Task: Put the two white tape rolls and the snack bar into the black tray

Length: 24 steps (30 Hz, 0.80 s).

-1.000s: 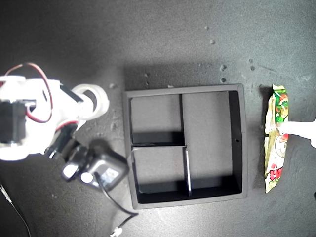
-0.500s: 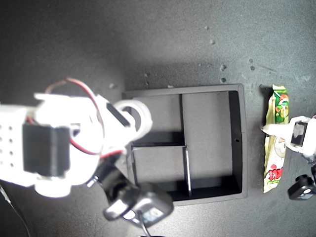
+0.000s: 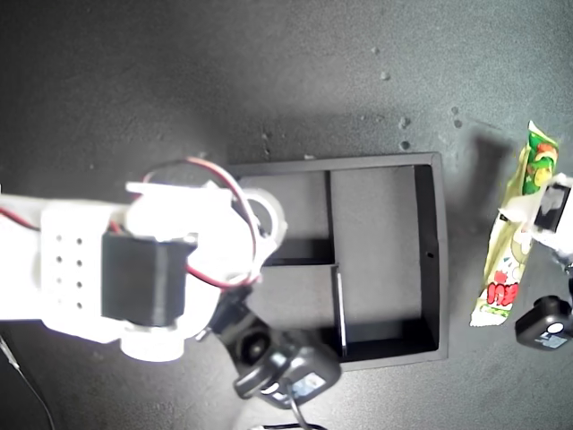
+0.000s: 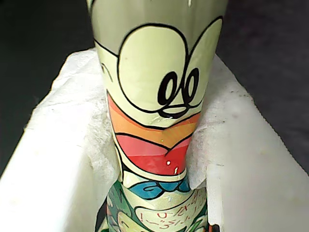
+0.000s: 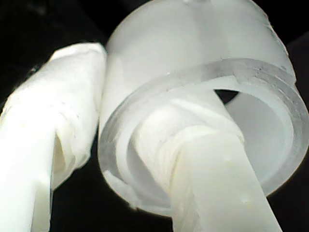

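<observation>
Nothing sits in the black tray (image 3: 428, 260) yet; every visible compartment is bare. The second gripper (image 5: 159, 159) carries a white tape roll (image 3: 265, 215), one finger through its hole, over the tray's wall toward the exterior view's left. The first gripper (image 4: 154, 159) pinches the snack bar (image 3: 512, 242), tilted, beside the tray at that view's right. Other roll not visible. Dark speckled tabletop (image 3: 224, 72); the room itself is out of sight.

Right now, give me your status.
My first gripper shut on snack bar, outside the black tray. My second gripper shut on a white tape roll over the tray. Nothing blocking.
</observation>
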### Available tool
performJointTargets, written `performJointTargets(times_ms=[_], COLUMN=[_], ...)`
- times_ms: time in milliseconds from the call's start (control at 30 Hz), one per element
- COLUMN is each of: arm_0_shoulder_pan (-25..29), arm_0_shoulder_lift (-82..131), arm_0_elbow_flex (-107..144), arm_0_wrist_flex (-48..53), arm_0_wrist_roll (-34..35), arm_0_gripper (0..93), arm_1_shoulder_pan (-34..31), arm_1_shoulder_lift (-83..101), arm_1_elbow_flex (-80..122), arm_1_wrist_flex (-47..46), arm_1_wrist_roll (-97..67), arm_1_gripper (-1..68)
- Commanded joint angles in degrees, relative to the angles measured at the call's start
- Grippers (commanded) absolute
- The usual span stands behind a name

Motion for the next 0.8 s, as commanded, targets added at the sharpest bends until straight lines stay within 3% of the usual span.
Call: performJointTargets(times_ms=[0,333,500,767], arm_0_shoulder_pan=[0.53,1.93,2.64,1.67], arm_0_shoulder_lift=[-4.22,-10.20,-11.60,-11.16], arm_0_elbow_flex=[-12.66,-13.89,-13.27,-13.27], arm_0_wrist_flex=[2.11,2.20,2.20,2.20], arm_0_wrist_roll=[1.23,-1.67,-3.25,-3.43], arm_0_gripper=[0.2,0.0,0.4,11.1], arm_1_shoulder_pan=[0.44,-4.04,-4.13,-4.39], arm_1_shoulder_lift=[0.18,-1.76,-5.19,-9.14], arm_1_elbow_flex=[-9.40,-8.09,-9.93,-13.80], arm_1_wrist_flex=[-1.58,-19.34,-18.90,-18.98], arm_1_wrist_roll=[-3.87,-18.46,-19.78,-19.95], arm_1_gripper=[-0.4,-0.5,-0.5,-0.5])
